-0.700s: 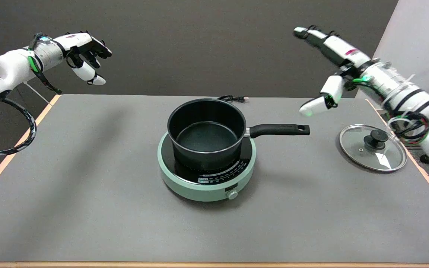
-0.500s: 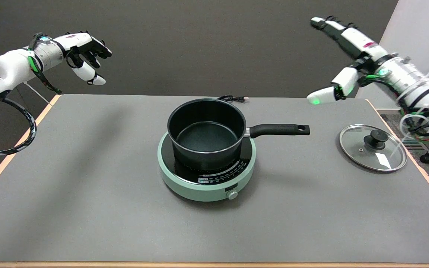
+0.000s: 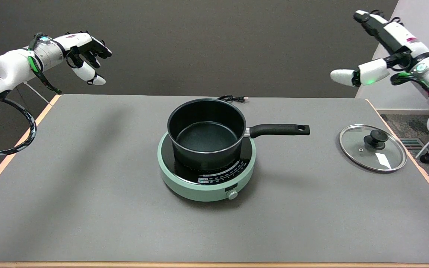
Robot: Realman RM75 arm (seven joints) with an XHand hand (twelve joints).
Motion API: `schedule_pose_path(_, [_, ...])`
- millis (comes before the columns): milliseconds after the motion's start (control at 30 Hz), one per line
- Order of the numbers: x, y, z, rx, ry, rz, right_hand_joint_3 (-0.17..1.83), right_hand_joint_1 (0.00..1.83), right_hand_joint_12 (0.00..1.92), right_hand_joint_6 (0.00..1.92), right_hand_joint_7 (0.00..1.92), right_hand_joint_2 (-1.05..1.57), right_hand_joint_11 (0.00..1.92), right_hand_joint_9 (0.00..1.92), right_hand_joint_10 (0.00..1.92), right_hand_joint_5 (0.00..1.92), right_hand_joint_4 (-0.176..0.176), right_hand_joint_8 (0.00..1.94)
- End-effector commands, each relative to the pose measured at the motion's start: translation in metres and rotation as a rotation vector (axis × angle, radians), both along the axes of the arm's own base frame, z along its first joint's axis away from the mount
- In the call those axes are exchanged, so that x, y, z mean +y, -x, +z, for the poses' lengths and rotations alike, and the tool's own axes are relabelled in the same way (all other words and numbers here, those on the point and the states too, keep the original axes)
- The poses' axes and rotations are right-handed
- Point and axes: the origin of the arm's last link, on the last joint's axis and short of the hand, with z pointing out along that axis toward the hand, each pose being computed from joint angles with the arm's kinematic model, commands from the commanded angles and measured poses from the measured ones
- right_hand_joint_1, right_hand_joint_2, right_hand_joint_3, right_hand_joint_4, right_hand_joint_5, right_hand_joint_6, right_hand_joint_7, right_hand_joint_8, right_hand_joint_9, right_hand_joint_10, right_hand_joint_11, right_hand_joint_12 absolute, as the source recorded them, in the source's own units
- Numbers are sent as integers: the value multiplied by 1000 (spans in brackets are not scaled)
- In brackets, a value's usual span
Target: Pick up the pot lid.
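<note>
The pot lid (image 3: 373, 147) is round clear glass with a metal rim and a black knob. It lies flat on the grey table near the right edge. My right hand (image 3: 380, 48) hangs in the air at the upper right, well above and behind the lid. Its fingers are spread and it holds nothing. A black saucepan (image 3: 206, 133) stands on a mint-green cooker in the middle, its handle pointing right toward the lid.
The induction cooker (image 3: 207, 175) sits at the table's centre with a knob at its front. A black power cord (image 3: 233, 98) lies behind the pot. The idle left hand (image 3: 86, 52) hovers at the upper left. The table's right edge (image 3: 428, 178) runs close beside the lid.
My right hand has risen and swung right, away from the pot handle, to a spot high over the table's far right corner. The lid and pot have not moved.
</note>
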Motion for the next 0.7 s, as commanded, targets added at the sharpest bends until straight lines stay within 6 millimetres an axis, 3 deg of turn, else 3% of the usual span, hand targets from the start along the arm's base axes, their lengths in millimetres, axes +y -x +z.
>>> schedule_pose_path(33, [12, -2, 37, -33, 157, 10, 791, 1076, 99, 99, 99, 351, 99, 99, 99, 99, -176, 99])
schedule_pose_path(467, [-3, -16, 37, 124, 259, 31, 840, 1058, 182, 182, 182, 445, 182, 182, 182, 182, -176, 182])
schedule_pose_path(700, [2, -18, 33, 282, 325, 22, 831, 1063, 155, 155, 155, 355, 155, 155, 155, 155, -176, 155])
